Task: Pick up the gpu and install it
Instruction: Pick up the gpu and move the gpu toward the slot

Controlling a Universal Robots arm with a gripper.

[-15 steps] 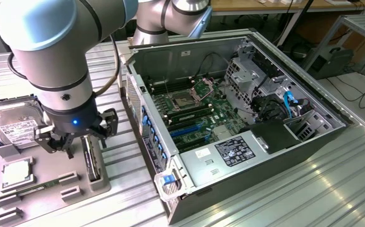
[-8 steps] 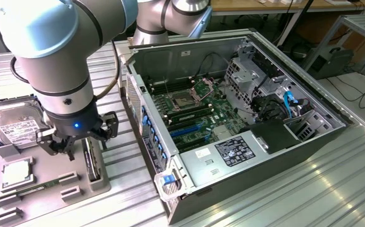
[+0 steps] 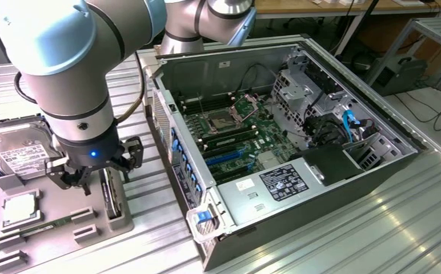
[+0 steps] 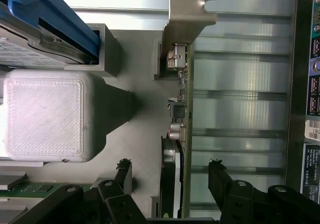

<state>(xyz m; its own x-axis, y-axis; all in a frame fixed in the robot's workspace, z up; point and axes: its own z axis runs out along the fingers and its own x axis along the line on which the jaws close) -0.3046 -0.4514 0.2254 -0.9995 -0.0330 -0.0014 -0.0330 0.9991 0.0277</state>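
Gripper (image 4: 170, 167) open wide, fingers either side of graphics card (image 4: 179, 119), which stands on edge in gray tray (image 3: 121, 225) beside computer case (image 3: 297, 188).

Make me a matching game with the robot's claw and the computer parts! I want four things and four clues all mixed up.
Things:
1. gpu
2. hard drive
3. gripper
4. computer case

Clues:
A. lying on its side with the inside open to view
B. silver, with a white label
C. standing on edge in the grey holder
D. open, one finger on each side of the card

Pairs: 1-C, 2-B, 3-D, 4-A
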